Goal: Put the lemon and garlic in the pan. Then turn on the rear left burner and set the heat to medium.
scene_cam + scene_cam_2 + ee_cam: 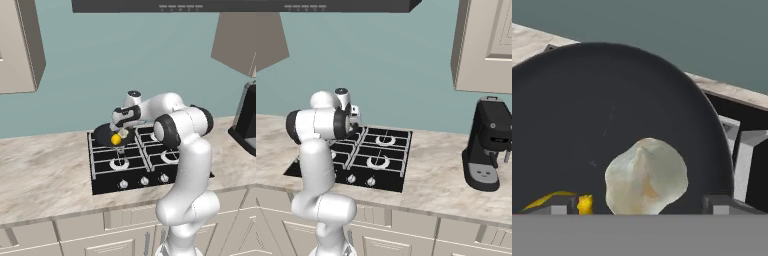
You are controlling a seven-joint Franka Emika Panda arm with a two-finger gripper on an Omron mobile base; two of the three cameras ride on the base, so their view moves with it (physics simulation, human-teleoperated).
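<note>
My gripper (121,131) hangs over the pan (102,135) on the stove (107,172), jaws spread wide with nothing clamped. Both fingertips (559,205) stand apart at the bottom of the hand view, and the garlic (647,177) sits between them on the pan's black floor, clear of either pad as far as I can tell. The lemon (116,139) lies in the pan just beside and below my gripper, a yellow sliver by my left fingertip in the hand view.
</note>
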